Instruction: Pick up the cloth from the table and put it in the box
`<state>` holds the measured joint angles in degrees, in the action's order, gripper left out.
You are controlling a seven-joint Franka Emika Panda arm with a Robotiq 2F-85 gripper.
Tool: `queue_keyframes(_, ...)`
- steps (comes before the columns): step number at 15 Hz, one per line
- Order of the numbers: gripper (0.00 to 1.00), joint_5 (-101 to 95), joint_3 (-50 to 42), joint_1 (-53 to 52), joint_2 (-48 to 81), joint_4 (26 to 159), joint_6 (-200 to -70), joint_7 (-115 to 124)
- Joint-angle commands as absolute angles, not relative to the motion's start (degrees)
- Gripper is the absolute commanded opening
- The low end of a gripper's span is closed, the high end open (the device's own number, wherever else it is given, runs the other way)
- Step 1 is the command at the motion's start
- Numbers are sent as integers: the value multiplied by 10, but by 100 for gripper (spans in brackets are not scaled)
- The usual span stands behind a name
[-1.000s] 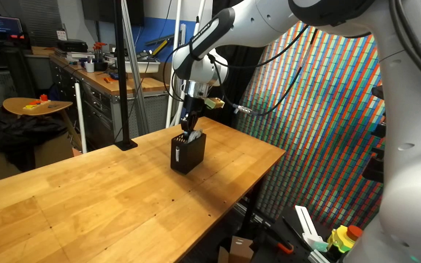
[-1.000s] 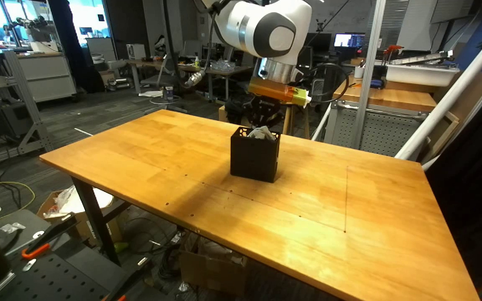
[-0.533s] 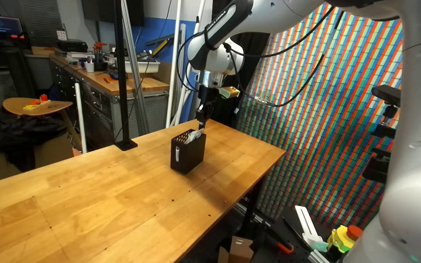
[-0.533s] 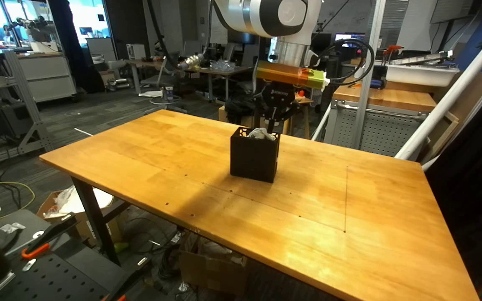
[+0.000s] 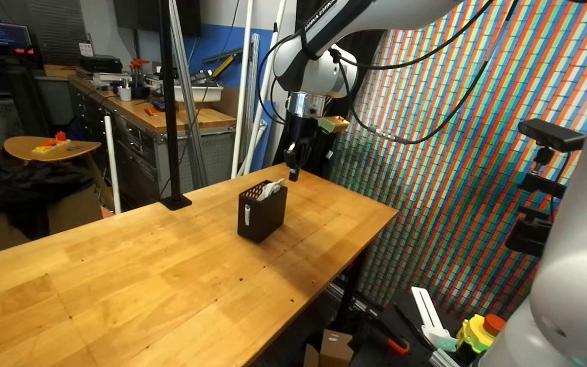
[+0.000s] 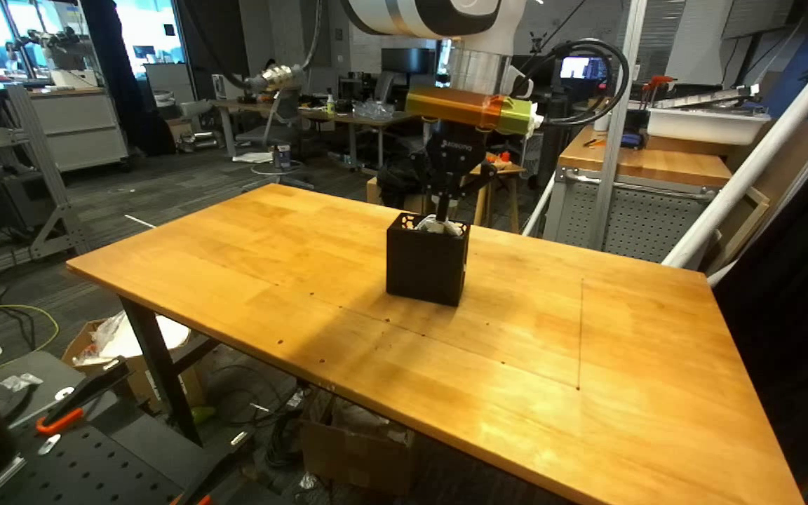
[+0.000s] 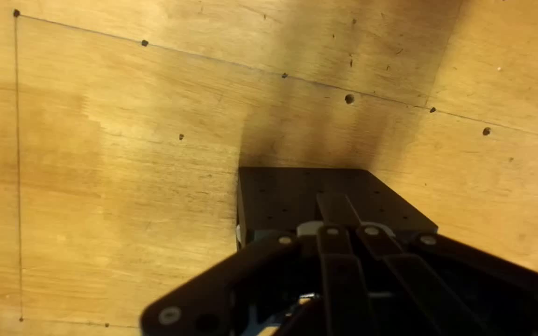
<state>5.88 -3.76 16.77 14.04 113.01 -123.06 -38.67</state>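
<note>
A black box (image 5: 261,216) with a perforated rim stands upright on the wooden table; it also shows in an exterior view (image 6: 426,263) and the wrist view (image 7: 287,196). A crumpled grey-white cloth (image 5: 271,189) lies in the top of the box and sticks out a little; it also shows in an exterior view (image 6: 435,225). Its lower part is hidden. My gripper (image 5: 293,176) is raised beside and slightly above the box rim, apart from the cloth. In the wrist view, the gripper (image 7: 338,210) has its fingers together, with nothing visible between them.
The wooden table (image 5: 135,265) surrounds the box. A black post (image 5: 171,153) stands at the table's edge. A patterned curtain (image 5: 451,168) hangs beside the table. A workbench (image 6: 663,158) stands behind. A red emergency button (image 5: 494,324) is near the robot base.
The gripper was at the box opening over the cloth a second ago. It has risen and moved away from the box, rightward in an exterior view. The cloth stays in the box.
</note>
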Motion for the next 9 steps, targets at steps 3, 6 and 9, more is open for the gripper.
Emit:
queue_keyframes(3,0,53,-43,142,117,1160,-1233,-368)
queue_keyframes(6,0,53,-42,135,125,1154,-1235,-370)
queue_keyframes(9,0,51,-43,132,132,1145,-1236,-375)
